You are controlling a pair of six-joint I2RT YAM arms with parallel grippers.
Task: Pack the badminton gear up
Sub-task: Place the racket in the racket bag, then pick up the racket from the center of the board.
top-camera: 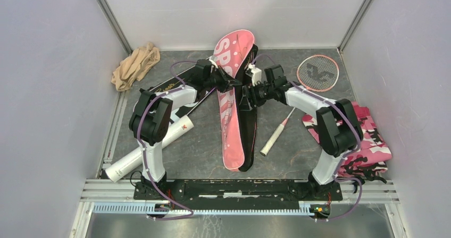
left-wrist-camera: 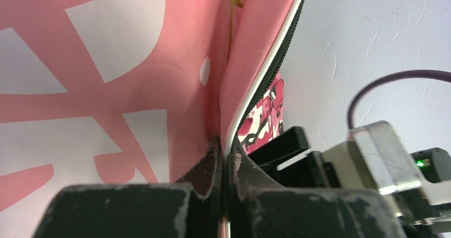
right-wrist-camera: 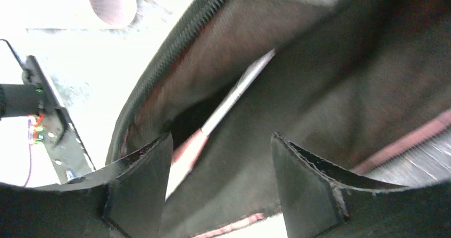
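Pink bag (top-camera: 230, 116) in left gripper (left-wrist-camera: 224, 149), right wrist shows racket (right-wrist-camera: 234, 97) inside

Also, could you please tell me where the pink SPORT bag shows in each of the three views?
Top external: pink bag runs lengthwise down the picture's centre.
Left wrist: its lettered face fills the left, pinched by the left gripper.
Right wrist: its dark inside fills the frame.
Shared landmark: the bag's zip edge, in both wrist views.
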